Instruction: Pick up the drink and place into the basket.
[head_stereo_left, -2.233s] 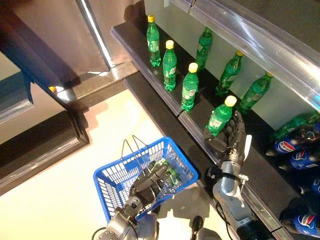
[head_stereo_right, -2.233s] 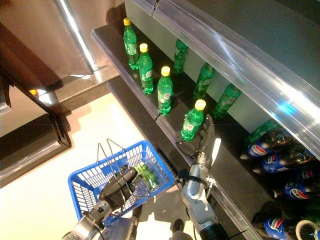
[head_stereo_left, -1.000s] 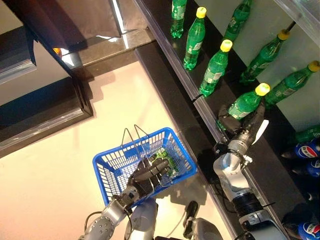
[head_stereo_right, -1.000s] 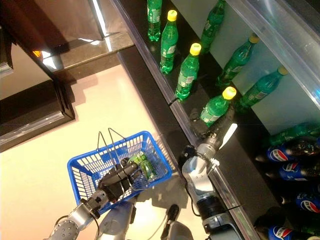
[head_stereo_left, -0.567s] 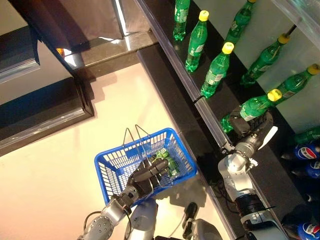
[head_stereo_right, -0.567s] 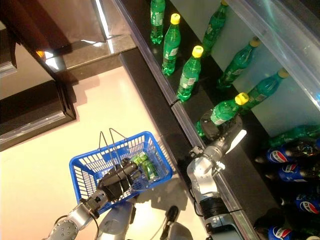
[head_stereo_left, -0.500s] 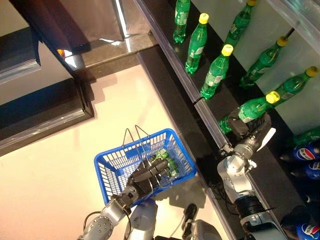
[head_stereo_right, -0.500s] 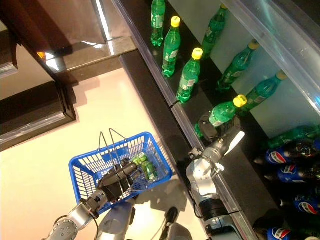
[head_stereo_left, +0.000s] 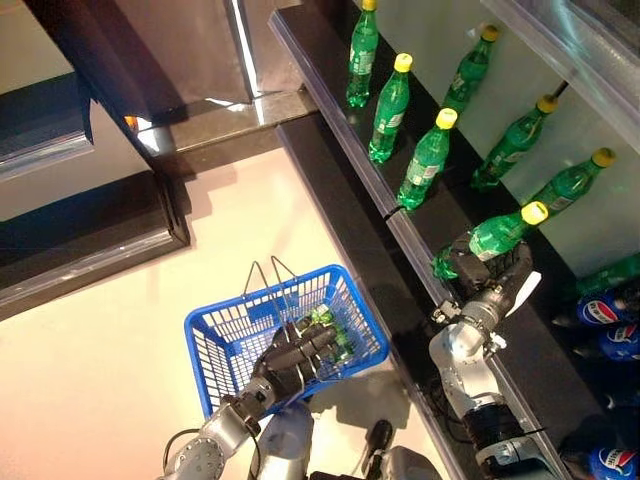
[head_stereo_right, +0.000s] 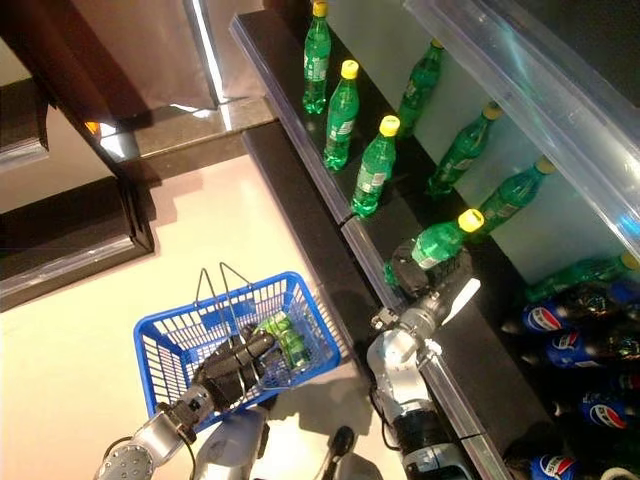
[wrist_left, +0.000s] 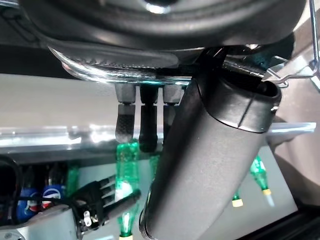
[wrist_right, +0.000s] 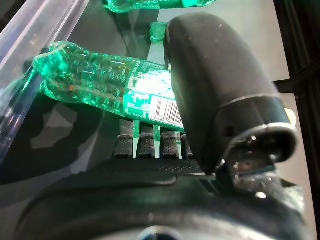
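Gripping the green plastic drink bottle with a yellow cap (head_stereo_left: 497, 236), the right hand (head_stereo_left: 487, 274) holds it tilted above the black shelf (head_stereo_left: 400, 232); off to its side, the left hand (head_stereo_left: 292, 360) clasps the blue wire basket (head_stereo_left: 225, 340) by its handle.

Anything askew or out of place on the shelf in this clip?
Yes: one green plastic bottle with a yellow cap is tipped well over, gripped by the right robot hand, while its neighbours on the dark shelf stand upright. Nothing looks spilled.
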